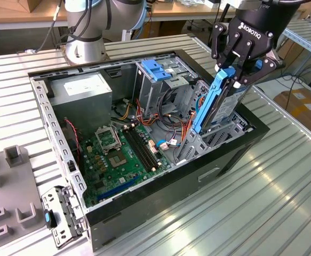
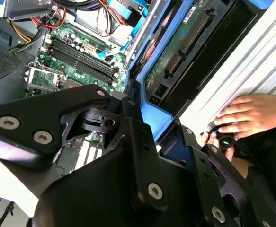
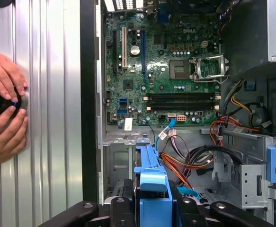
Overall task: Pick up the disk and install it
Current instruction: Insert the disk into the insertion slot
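Disk (image 1: 219, 104) hangs upright, clamped by its top edge in the gripper (image 1: 236, 76).

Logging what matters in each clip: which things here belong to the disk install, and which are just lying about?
In the job:
the disk, held on edge in the shut pincer
the open computer case under it

Just about:
power supply
motherboard
grey fixture beside the case
a person's hands
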### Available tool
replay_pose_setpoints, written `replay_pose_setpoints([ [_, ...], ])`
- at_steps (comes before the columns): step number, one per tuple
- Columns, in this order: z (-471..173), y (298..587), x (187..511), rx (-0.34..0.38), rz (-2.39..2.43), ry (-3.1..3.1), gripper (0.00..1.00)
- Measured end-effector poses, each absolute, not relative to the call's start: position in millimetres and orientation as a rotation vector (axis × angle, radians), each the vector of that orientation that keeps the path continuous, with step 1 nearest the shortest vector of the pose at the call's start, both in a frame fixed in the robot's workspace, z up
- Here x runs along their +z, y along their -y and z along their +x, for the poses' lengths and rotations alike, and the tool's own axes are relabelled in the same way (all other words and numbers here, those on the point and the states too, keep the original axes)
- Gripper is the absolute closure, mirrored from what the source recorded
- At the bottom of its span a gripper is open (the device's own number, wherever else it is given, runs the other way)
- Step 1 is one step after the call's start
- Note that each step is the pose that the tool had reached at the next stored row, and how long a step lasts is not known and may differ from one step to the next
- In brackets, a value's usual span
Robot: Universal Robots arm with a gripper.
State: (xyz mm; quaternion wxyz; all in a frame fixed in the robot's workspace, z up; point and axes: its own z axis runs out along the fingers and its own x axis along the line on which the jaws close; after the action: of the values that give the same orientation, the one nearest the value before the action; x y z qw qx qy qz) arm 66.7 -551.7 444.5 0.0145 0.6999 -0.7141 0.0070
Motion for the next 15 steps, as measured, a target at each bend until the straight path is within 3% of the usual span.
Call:
replay_pose_setpoints([
  [15, 67.0, 551.9, 433.6, 0.021, 2.178, 2.222, 0.63],
])
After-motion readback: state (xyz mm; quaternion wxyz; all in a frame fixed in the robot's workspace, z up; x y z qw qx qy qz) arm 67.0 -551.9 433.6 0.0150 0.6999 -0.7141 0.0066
